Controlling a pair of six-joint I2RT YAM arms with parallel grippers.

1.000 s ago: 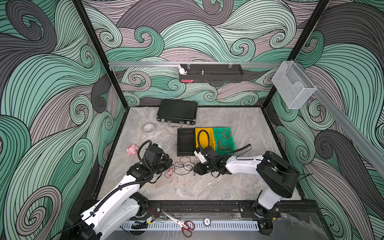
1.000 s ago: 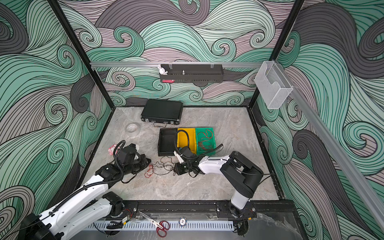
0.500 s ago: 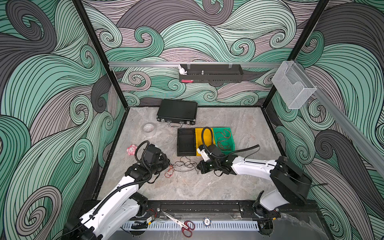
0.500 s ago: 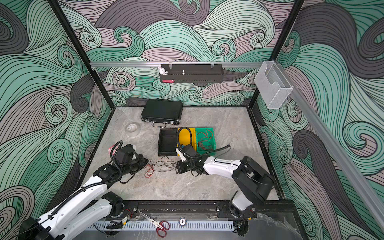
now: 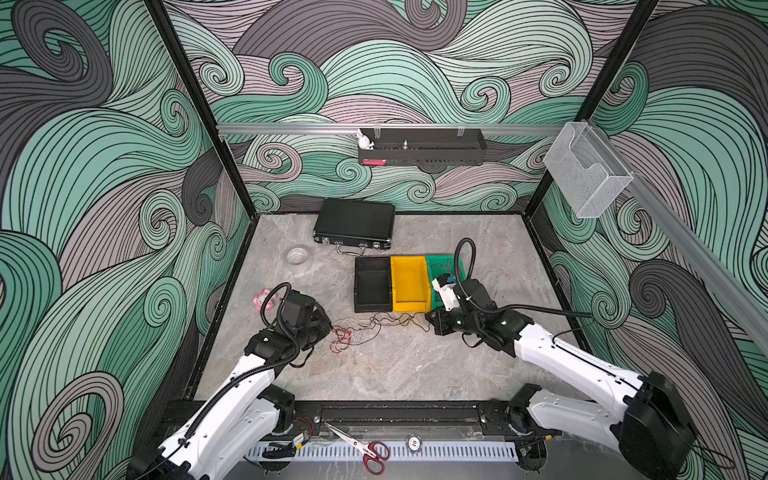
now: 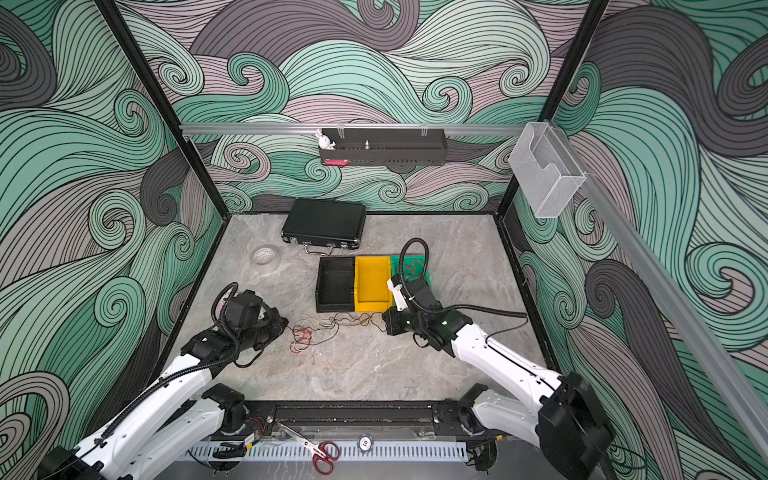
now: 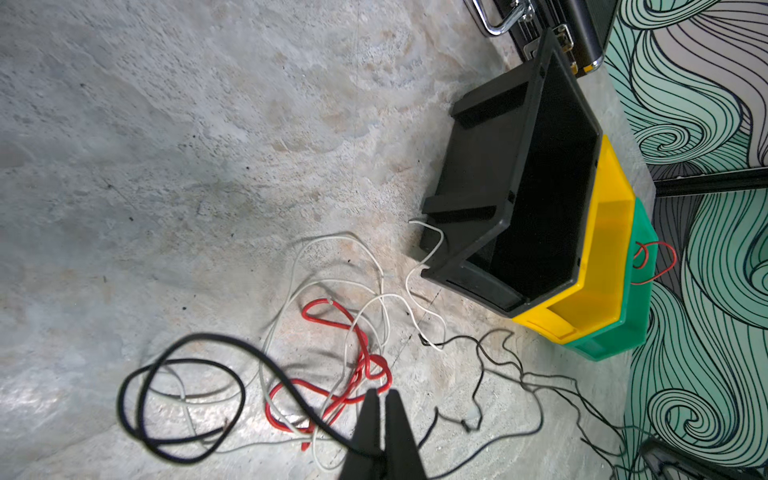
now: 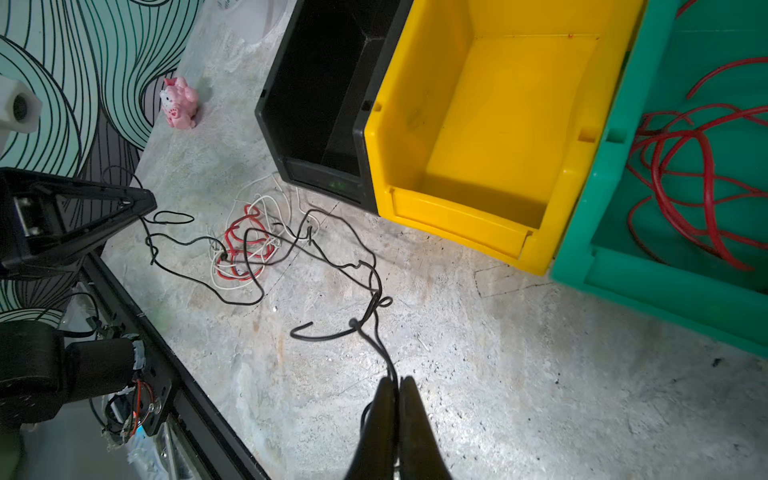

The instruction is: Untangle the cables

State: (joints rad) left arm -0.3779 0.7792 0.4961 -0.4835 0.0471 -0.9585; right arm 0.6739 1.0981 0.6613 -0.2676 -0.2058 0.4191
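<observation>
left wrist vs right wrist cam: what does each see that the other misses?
Left wrist only: the black case with its chrome handle.
Right wrist only: the pink toy, and the green bin's inside, where red cable lies coiled.
Both: the tangled cables on the table, the black bin, the yellow bin, and each arm's own gripper, left gripper and right gripper, shut on black cable.

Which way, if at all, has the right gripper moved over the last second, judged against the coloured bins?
Yes. The right gripper moved rightward across the yellow bin's front, from the black bin side to the green bin side.
</observation>
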